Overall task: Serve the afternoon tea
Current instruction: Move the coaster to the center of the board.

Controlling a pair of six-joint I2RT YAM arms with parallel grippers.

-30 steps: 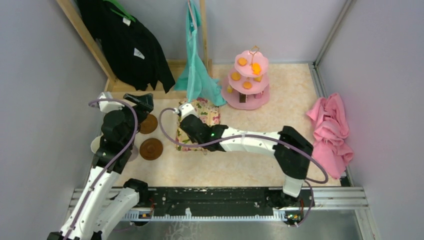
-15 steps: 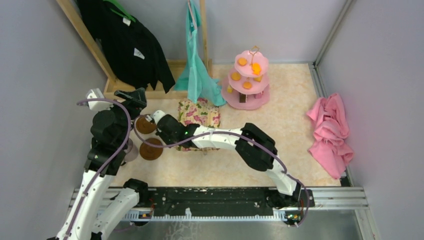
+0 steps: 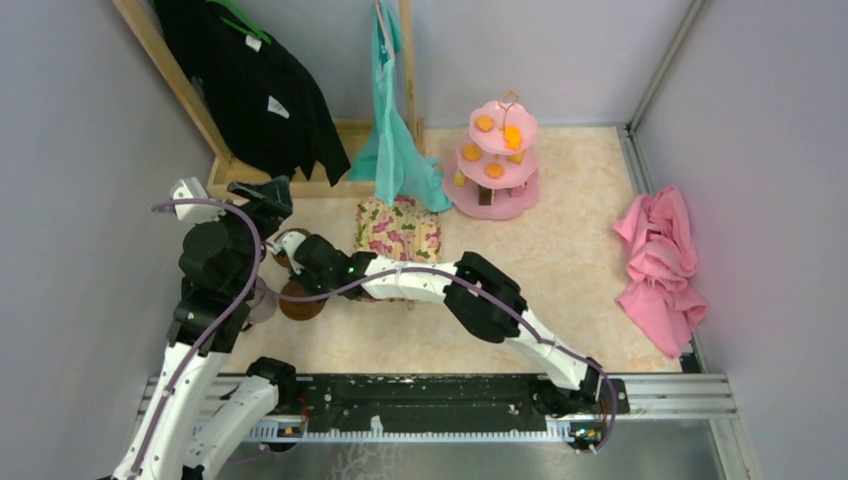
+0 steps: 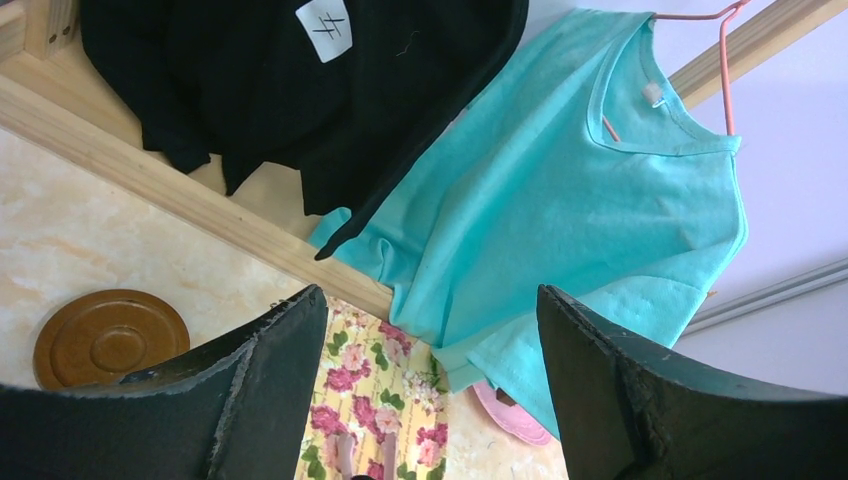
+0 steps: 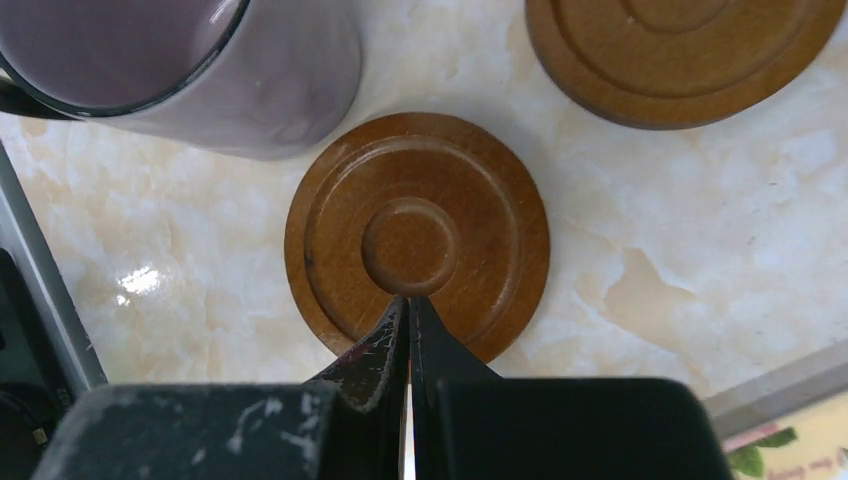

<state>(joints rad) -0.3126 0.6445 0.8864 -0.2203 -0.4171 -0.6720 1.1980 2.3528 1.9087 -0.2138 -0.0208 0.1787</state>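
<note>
Two round brown saucers lie at the left. My right gripper (image 5: pixel 408 300) is shut with nothing in it, its tips over the near saucer (image 5: pixel 417 235), just short of its centre ring. In the top view this gripper (image 3: pixel 305 285) covers only the upper edge of that saucer (image 3: pixel 297 308). The far saucer (image 5: pixel 680 55) lies beyond it, and the mauve-grey mug (image 5: pixel 200 70) stands close beside both. My left gripper (image 4: pixel 430 295) hangs open and empty above the far-left floor, with a saucer (image 4: pixel 110 335) low in its view. The pink three-tier stand (image 3: pixel 497 160) holds orange snacks (image 3: pixel 512 136) at the back.
A floral cloth (image 3: pixel 398 235) lies mid-table under my right arm. A teal shirt (image 3: pixel 395 140) and a black garment (image 3: pixel 255 90) hang from a wooden rack (image 3: pixel 170 70) at the back left. A pink cloth (image 3: pixel 660 260) is heaped by the right wall.
My right arm has swung left from over the floral cloth to over the near saucer, and its jaws have closed. My left gripper has drawn slightly back and left, still open.
</note>
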